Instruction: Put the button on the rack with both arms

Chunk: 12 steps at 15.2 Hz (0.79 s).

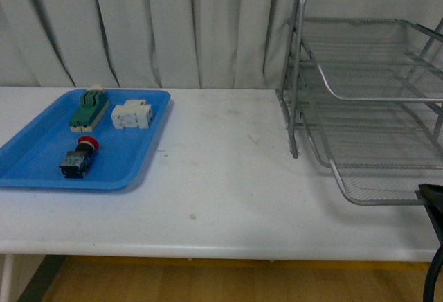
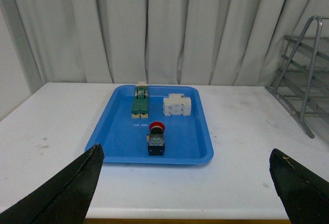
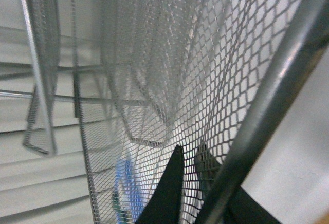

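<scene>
The button, red cap on a black body, lies on the blue tray at the left of the table; it also shows in the left wrist view. The silver wire rack stands at the right. My left gripper is open and empty, well back from the tray, its fingertips spread wide. My right gripper is slightly open, close against the rack's mesh and a frame tube. A dark part of the right arm shows at the rack's front corner.
On the blue tray lie a green-topped switch block and a white terminal block. White curtains hang behind the table. The table's front edge runs along the bottom of the front view.
</scene>
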### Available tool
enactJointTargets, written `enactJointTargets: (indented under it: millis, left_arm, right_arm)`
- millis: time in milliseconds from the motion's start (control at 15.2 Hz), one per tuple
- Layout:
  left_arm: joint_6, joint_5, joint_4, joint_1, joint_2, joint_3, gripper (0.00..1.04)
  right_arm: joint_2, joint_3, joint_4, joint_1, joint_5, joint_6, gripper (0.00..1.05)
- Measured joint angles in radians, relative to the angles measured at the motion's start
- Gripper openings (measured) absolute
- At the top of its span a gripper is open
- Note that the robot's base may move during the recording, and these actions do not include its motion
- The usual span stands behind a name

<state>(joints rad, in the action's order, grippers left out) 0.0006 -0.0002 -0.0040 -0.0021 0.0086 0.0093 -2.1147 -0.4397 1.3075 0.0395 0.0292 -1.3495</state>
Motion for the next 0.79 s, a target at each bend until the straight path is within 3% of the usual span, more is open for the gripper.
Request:
enactJointTargets:
  millis: [197, 461, 592, 658, 724, 790]
  left_arm:
    - [0.000, 0.000, 0.000, 0.000, 0.000, 0.000, 0.98]
    - [0.000, 0.000, 0.000, 0.000, 0.000, 0.000, 0.98]
    - [0.000, 0.000, 0.000, 0.000, 0.000, 0.000, 0.98]
    - [0.000, 0.000, 0.000, 0.000, 0.000, 0.000, 0.98]
    - [0.000, 0.000, 0.000, 0.000, 0.000, 0.000, 0.98]
    - [0.000, 0.000, 0.000, 0.000, 0.000, 0.000, 0.98]
  right_arm:
    - [0.034, 0.041, -0.022, 0.002, 0.001, 0.142, 0.46]
    - [0.185, 0.133, -0.020, 0.014, 0.000, 0.272, 0.81]
    - [0.368, 0.255, -0.137, 0.065, -0.015, 0.297, 1.00]
    - [0.491, 0.310, -0.250, 0.131, -0.070, 0.340, 0.97]
    - [0.563, 0.348, -0.245, 0.186, -0.121, 0.409, 0.97]
    - [0.516, 0.375, -0.089, 0.205, -0.171, 0.525, 0.90]
